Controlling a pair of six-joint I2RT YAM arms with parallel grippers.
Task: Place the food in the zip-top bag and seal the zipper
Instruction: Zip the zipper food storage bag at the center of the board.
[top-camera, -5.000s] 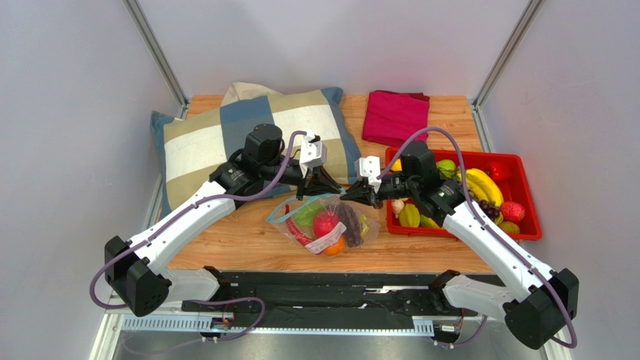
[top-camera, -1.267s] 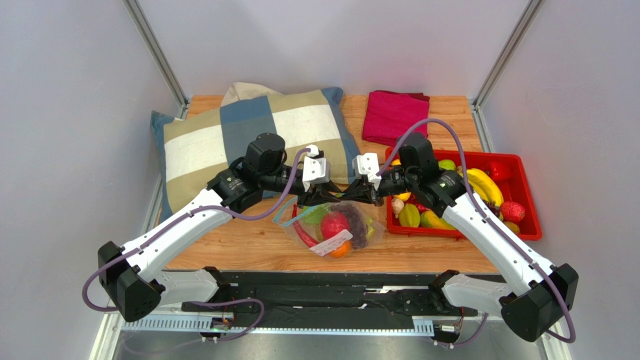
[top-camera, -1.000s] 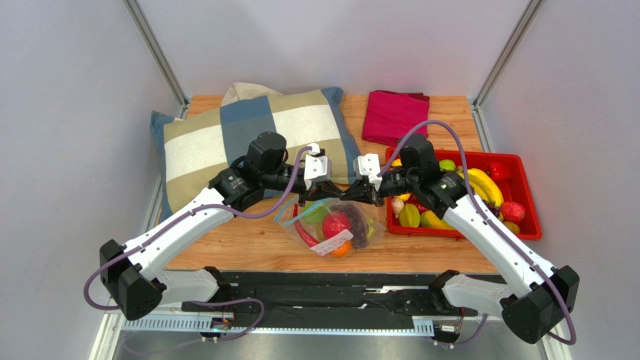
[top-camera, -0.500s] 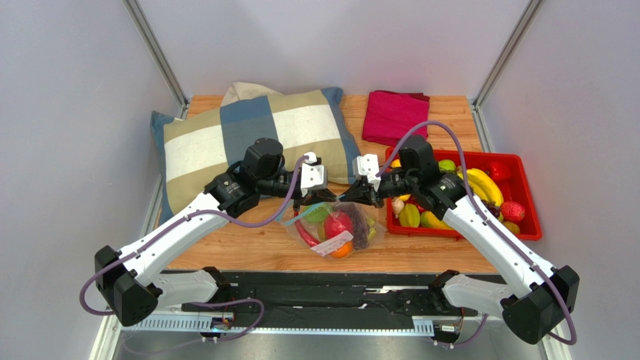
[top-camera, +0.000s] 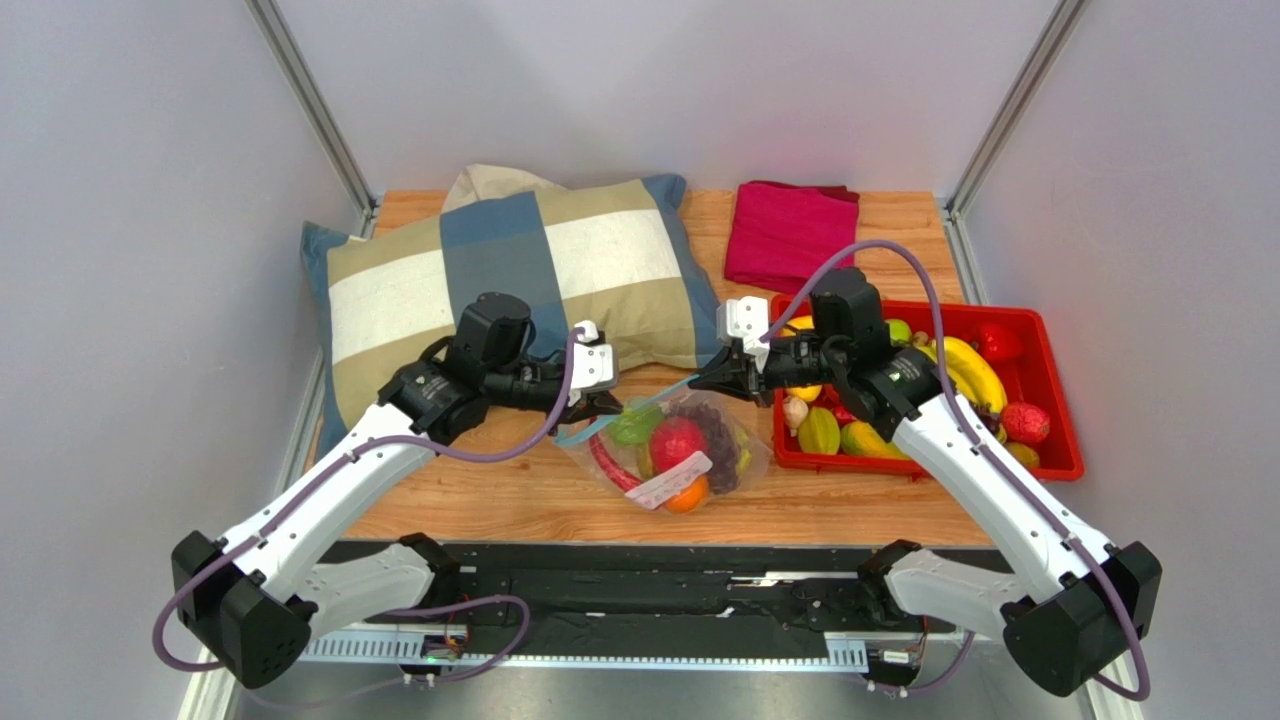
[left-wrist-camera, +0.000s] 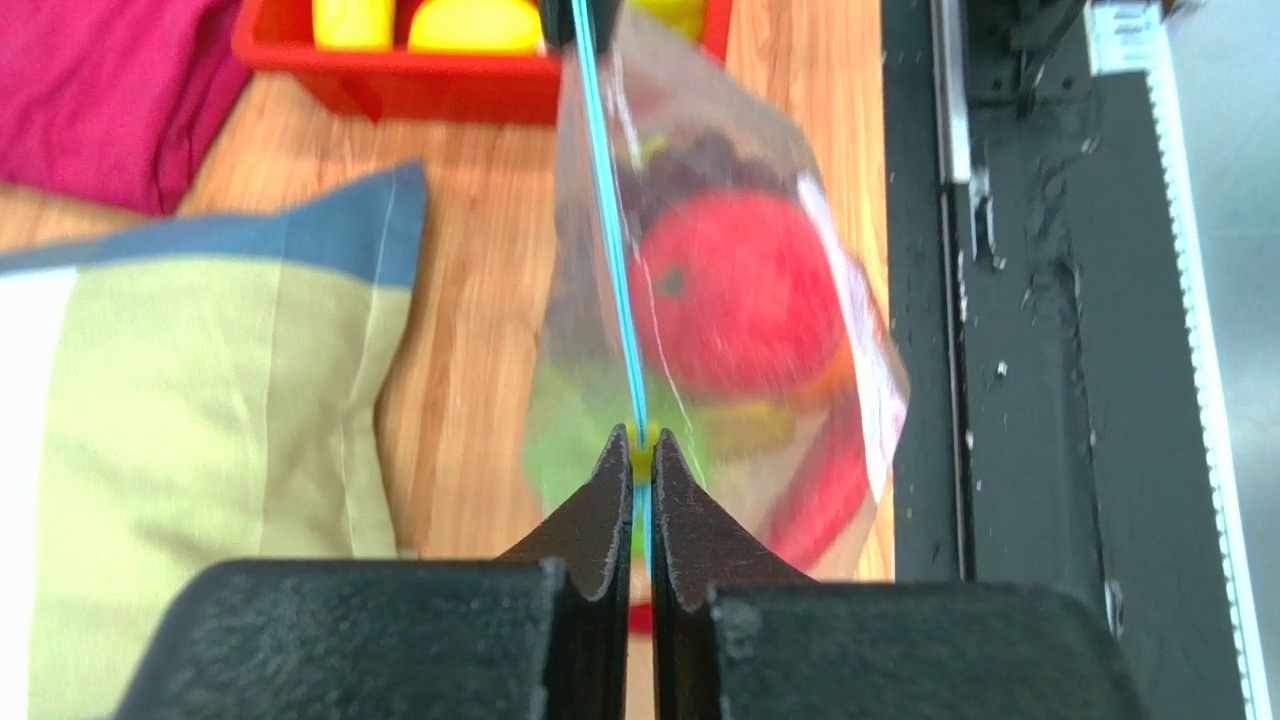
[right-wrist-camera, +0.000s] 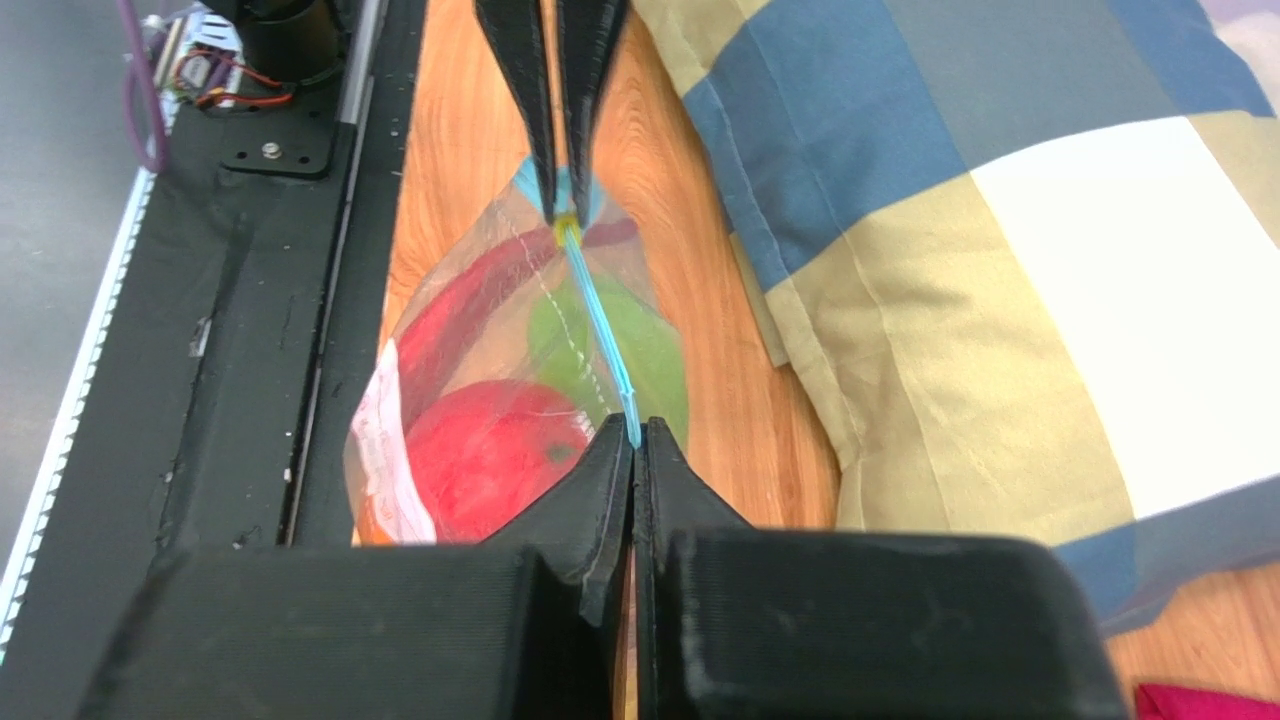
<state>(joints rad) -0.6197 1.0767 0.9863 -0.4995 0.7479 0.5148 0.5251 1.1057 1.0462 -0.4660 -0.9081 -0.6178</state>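
The clear zip-top bag (top-camera: 676, 450) is held upright over the wooden table, holding a red apple (top-camera: 675, 444), a green mango (top-camera: 634, 426), purple grapes (top-camera: 732, 444) and an orange piece (top-camera: 687, 495). Its teal-blue zipper (top-camera: 646, 408) is stretched taut between both grippers. My left gripper (top-camera: 601, 405) is shut on the zipper's left end (left-wrist-camera: 637, 444). My right gripper (top-camera: 721, 378) is shut on the zipper's right end (right-wrist-camera: 633, 435). The apple (left-wrist-camera: 729, 293) and mango (right-wrist-camera: 609, 360) show through the plastic in both wrist views.
A red tray (top-camera: 1052, 435) at the right holds a banana bunch (top-camera: 962, 372), mangoes and other toy food. A checked pillow (top-camera: 496, 270) lies at the back left. A folded magenta cloth (top-camera: 789, 233) lies at the back. The black rail (top-camera: 646, 578) runs along the near edge.
My left gripper has slid leftward along the zipper, away from the right gripper, which moved slightly right and back. The zipper now stretches straight between them.
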